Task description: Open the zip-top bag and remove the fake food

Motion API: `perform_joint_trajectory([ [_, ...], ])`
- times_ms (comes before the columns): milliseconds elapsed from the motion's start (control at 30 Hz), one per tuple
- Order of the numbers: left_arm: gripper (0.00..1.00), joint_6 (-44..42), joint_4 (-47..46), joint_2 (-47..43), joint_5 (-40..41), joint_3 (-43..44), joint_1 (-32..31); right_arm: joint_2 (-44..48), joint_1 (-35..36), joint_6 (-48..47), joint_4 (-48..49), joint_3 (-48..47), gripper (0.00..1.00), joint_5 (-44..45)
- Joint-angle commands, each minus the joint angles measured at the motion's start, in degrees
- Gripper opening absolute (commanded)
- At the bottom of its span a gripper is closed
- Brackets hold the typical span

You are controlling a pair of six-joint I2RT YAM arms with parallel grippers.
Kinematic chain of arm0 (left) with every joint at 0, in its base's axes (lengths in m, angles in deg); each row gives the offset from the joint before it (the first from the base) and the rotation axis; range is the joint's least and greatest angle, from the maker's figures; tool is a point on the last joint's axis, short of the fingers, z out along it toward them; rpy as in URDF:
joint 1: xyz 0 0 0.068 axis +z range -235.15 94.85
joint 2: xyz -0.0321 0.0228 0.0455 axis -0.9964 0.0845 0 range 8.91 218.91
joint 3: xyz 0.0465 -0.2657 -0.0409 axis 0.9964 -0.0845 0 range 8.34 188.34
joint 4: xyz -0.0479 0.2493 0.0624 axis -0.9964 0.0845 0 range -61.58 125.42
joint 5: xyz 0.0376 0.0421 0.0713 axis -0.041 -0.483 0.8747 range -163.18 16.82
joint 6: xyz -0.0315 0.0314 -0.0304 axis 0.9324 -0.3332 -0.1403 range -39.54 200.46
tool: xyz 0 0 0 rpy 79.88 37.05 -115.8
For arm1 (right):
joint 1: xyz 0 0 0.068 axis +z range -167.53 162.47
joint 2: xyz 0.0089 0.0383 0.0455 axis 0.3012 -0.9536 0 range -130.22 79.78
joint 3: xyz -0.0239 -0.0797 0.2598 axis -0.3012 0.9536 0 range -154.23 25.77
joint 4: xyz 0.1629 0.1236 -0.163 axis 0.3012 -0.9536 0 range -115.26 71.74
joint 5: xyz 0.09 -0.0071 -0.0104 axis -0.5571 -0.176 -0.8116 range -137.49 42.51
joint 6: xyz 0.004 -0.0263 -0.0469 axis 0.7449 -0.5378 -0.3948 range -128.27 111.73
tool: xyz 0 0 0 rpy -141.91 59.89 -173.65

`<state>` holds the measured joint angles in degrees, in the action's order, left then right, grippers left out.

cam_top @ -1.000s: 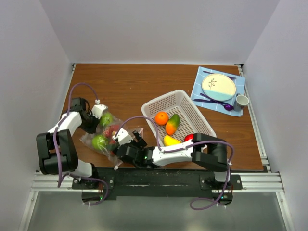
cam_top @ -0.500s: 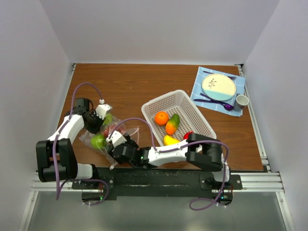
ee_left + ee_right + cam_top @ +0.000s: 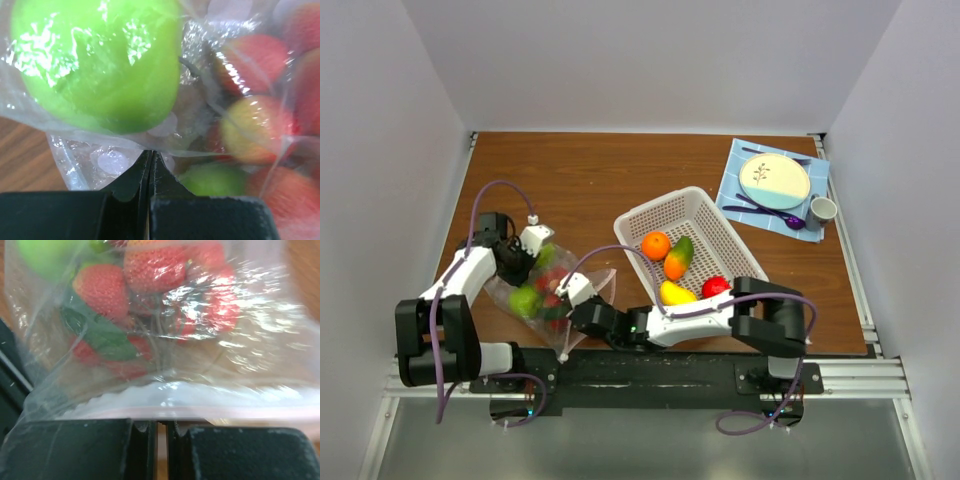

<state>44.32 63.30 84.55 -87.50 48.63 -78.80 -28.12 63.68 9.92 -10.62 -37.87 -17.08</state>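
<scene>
Brown wooden tabletop (image 3: pixel 620 180) carrying clear crinkly zip-top bag (image 3: pixel 552 292) of glossy plastic fake food (image 3: pixel 526 298) near left near corner. Closed left gripper (image 3: pixel 528 256) pinching bag film; closed right gripper (image 3: pixel 570 298) clamping pink zip strip (image 3: pixel 210 409). Best: pulling at the zip edge.

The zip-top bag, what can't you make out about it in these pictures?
1. Zip open or sealed: in the top view the zip-top bag is too small and the right pincer sits over it; the right wrist view blurs the pink strip.
2. Count of the fake food: glare and crinkles hide it, and both wrist frames cut the bag off.
</scene>
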Motion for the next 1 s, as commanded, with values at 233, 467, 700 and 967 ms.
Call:
perform_joint_trajectory([
  [233,0.00,-1.2,-3.7,1.6,1.6,-1.8,2.7,19.2,7.2,7.9,-11.5,5.3,0.00,11.8],
  [467,0.00,-2.1,-3.7,1.2,1.1,-2.4,4.5,32.1,9.1,13.9,-23.4,6.5,0.00,14.3],
  [700,0.00,-3.4,-3.8,0.0,1.4,-3.6,5.9,46.5,9.1,15.9,-33.3,7.2,0.00,13.6],
  [967,0.00,-3.5,-3.6,-1.4,1.5,-3.6,6.3,52.8,9.1,20.9,-41.6,7.8,0.00,15.7],
])
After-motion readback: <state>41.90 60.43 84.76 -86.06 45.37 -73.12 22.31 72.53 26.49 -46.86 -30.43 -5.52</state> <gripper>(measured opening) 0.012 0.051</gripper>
